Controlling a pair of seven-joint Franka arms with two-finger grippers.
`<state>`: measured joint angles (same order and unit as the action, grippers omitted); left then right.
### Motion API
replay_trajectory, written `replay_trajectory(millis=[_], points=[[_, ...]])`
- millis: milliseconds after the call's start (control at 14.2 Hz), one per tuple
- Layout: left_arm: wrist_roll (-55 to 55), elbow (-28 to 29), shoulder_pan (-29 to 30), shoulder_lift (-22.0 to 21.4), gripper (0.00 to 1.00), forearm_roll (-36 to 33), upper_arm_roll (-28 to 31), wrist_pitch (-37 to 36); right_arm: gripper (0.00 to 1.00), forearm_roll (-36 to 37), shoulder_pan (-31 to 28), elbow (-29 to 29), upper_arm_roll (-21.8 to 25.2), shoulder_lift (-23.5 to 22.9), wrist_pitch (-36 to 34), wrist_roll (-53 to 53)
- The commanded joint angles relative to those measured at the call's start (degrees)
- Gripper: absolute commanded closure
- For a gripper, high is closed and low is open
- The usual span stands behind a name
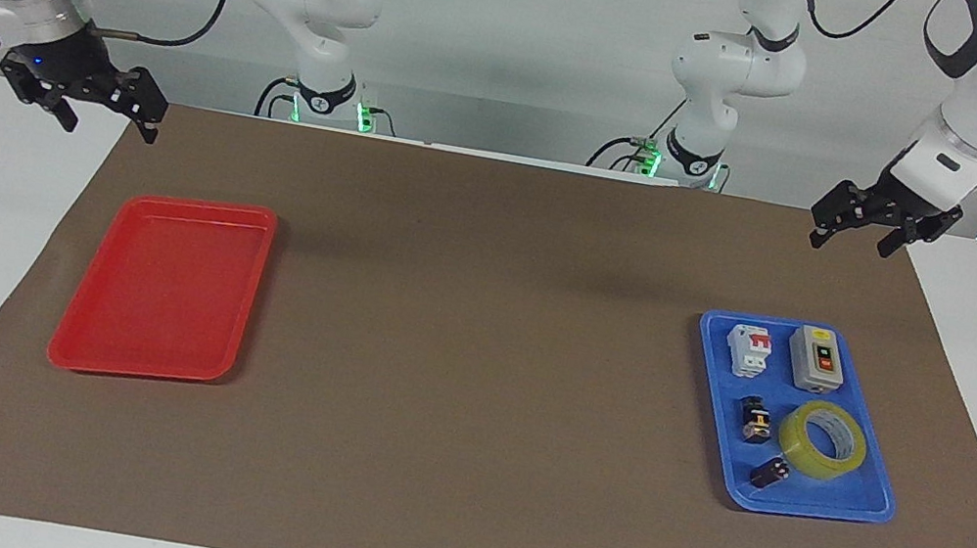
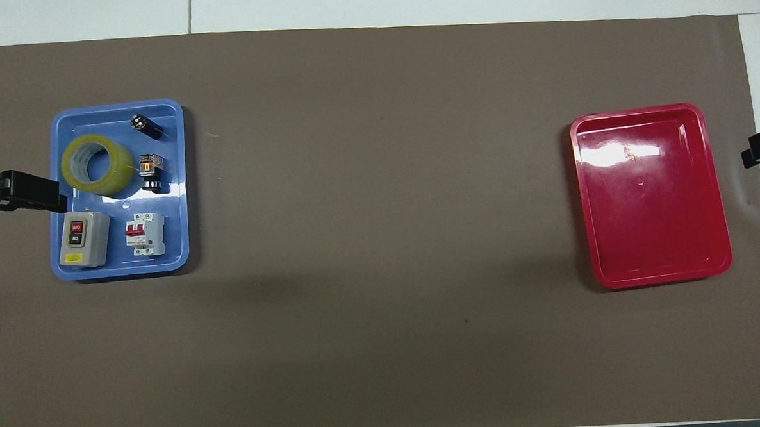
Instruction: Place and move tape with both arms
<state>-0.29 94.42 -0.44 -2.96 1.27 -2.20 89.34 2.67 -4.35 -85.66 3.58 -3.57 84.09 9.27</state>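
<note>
The tape (image 1: 823,439) is a translucent yellow roll with a whitish core. It lies flat in the blue tray (image 1: 866,511) at the left arm's end of the table, and it also shows in the overhead view (image 2: 95,163). My left gripper (image 1: 852,238) hangs open and empty over the brown mat at that end, well above the tray. In the overhead view its tip (image 2: 46,196) overlaps the blue tray's rim (image 2: 122,268) beside the tape. My right gripper (image 1: 110,116) hangs open and empty over the mat's edge at the right arm's end; only its tip (image 2: 759,149) shows from overhead.
The blue tray also holds a grey switch box (image 1: 817,359), a white circuit breaker with red levers (image 1: 751,350) and two small black parts (image 1: 755,420). An empty red tray (image 1: 163,289) lies at the right arm's end. A brown mat (image 1: 474,361) covers the table.
</note>
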Motion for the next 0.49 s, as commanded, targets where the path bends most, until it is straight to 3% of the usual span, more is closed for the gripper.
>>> replay_trajectory(millis=[0, 422], points=[[0.64, -0.38, 0.00, -0.29, 0.00, -0.56, 0.27, -0.75, 0.00, -0.91, -0.57, -1.61, -0.42, 1.28, 1.08, 0.67], [0.55, 0.06, 0.00, -0.47, 0.00, -0.57, 0.27, -0.65, 0.00, -0.91, -0.57, -1.53, -0.42, 1.20, 1.08, 0.67]])
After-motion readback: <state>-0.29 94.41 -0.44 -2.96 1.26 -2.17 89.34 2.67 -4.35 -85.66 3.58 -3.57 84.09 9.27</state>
